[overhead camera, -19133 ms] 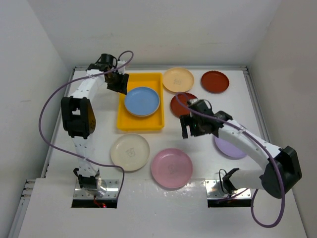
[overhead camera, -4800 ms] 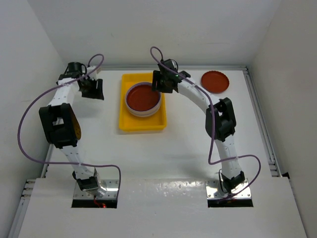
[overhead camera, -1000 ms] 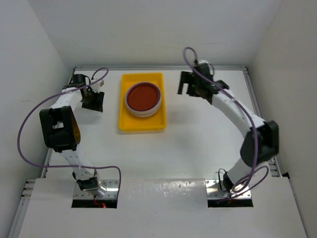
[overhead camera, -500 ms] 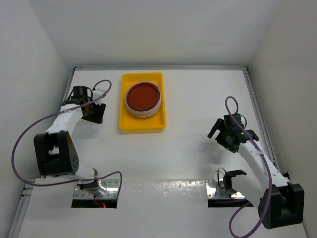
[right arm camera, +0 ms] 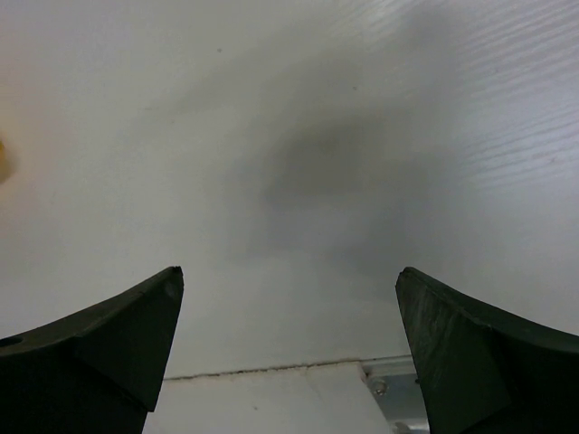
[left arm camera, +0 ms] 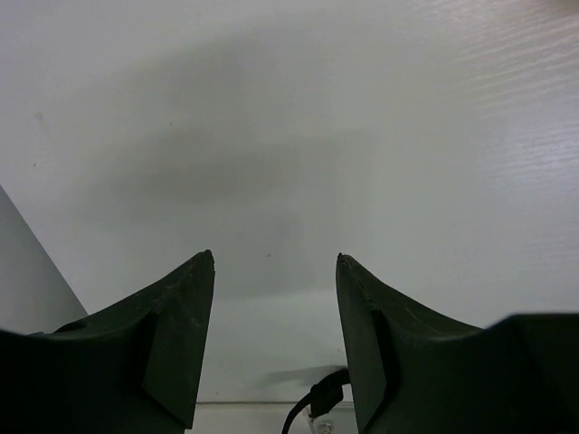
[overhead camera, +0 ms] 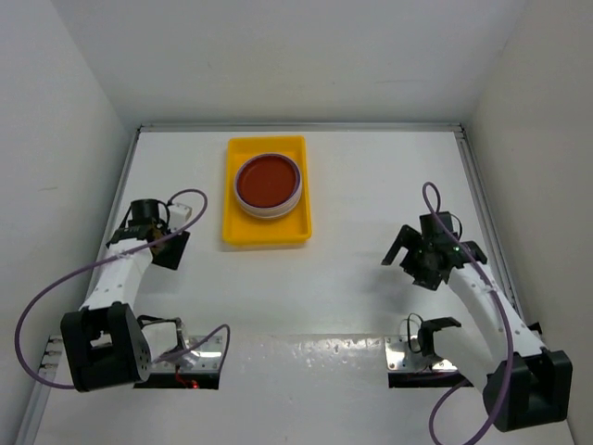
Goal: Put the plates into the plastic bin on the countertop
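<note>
The plates (overhead camera: 269, 183) lie stacked in the far half of the plastic bin (overhead camera: 267, 232), with a dark red one on top and pale rims showing beneath it. The yellow bin rests on the white countertop (overhead camera: 361, 185) at the far centre-left. My left gripper (overhead camera: 174, 250) (left arm camera: 276, 258) hovers near the left edge, well short of the bin, open and holding nothing. My right gripper (overhead camera: 410, 262) (right arm camera: 289, 271) is low over the near right of the countertop, wide open and empty. Both wrist views show only bare white surface between the fingers.
White wall panels close in the left, far and right sides, with thin metal edging (overhead camera: 482, 204) along the countertop. The arm base mounts (overhead camera: 181, 357) (overhead camera: 431, 357) sit at the near edge. Purple cables (overhead camera: 46, 297) loop beside each arm.
The right arm has swung from the far side beside the bin back to the near right. The left arm has drawn back from the far left toward its base. The right gripper has opened wider.
</note>
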Robot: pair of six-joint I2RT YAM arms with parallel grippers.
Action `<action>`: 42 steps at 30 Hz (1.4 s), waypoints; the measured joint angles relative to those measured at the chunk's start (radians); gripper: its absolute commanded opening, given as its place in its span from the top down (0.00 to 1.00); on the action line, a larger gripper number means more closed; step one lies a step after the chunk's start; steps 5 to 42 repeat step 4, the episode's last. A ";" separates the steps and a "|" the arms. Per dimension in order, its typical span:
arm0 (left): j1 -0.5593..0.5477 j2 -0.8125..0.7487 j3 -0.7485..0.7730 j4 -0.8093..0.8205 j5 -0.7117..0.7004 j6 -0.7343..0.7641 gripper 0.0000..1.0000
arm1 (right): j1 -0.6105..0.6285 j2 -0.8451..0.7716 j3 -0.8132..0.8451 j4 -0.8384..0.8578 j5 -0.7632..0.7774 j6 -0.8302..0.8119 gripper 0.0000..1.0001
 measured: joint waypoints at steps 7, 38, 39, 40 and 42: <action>0.000 -0.040 -0.016 -0.001 -0.010 -0.001 0.41 | 0.003 -0.081 -0.002 -0.032 -0.053 -0.026 0.00; 0.000 -0.040 -0.016 -0.001 -0.010 -0.001 0.41 | 0.003 -0.081 -0.002 -0.032 -0.053 -0.026 0.00; 0.000 -0.040 -0.016 -0.001 -0.010 -0.001 0.41 | 0.003 -0.081 -0.002 -0.032 -0.053 -0.026 0.00; 0.000 -0.040 -0.016 -0.001 -0.010 -0.001 0.41 | 0.003 -0.081 -0.002 -0.032 -0.053 -0.026 0.00; 0.000 -0.040 -0.016 -0.001 -0.010 -0.001 0.41 | 0.003 -0.081 -0.002 -0.032 -0.053 -0.026 0.00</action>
